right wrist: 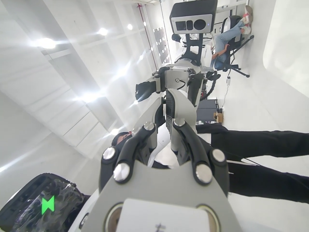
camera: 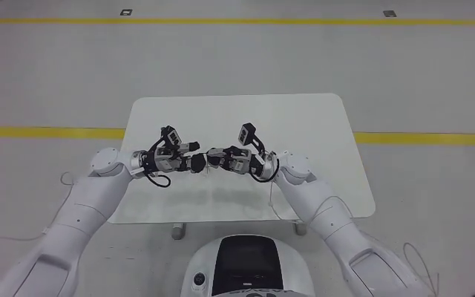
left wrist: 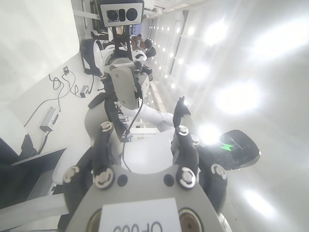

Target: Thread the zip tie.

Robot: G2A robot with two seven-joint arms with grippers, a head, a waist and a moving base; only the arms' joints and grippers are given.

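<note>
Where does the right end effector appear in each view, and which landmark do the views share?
Top view: right end effector above the white table, meeting the left end effector.
Left wrist view: farther off, facing the lens.
Right wrist view: close foreground.
Shared landmark: the white table.

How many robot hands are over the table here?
2: the left hand and the right hand, facing tip to tip above the table's middle.
</note>
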